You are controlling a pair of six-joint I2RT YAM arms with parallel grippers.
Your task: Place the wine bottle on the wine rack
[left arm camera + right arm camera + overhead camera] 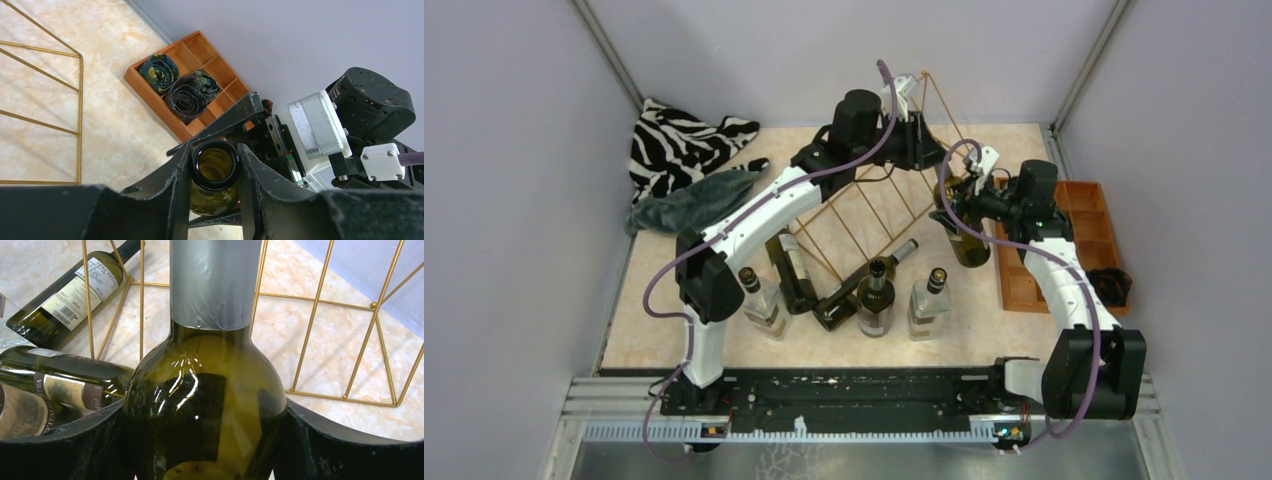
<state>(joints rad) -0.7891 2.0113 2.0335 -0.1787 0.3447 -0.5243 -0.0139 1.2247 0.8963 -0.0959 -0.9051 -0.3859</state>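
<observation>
An olive-green wine bottle (pixel 970 240) with a grey foil neck (pixel 215 285) hangs tilted just right of the gold wire wine rack (pixel 864 215). My left gripper (pixel 215 170) is shut on the bottle's open mouth (pixel 215 200), one finger on each side of the rim. My right gripper (pixel 205 440) has both fingers pressed against the bottle's wide shoulder (pixel 210 370). In the top view the left gripper (pixel 929 150) is at the bottle's top and the right gripper (pixel 964 200) at its body. Rack wires (pixel 372 305) show behind the bottle and at the left (pixel 80 100).
Three bottles stand at the front (pixel 762 300) (pixel 876 300) (pixel 929 300), and two dark ones lie by the rack (pixel 794 270) (pixel 849 295). An orange compartment tray (pixel 1084 200) with rolled cloths (pixel 185 97) sits at the right. Zebra (pixel 684 140) and grey (pixel 694 200) cloths lie at the back left.
</observation>
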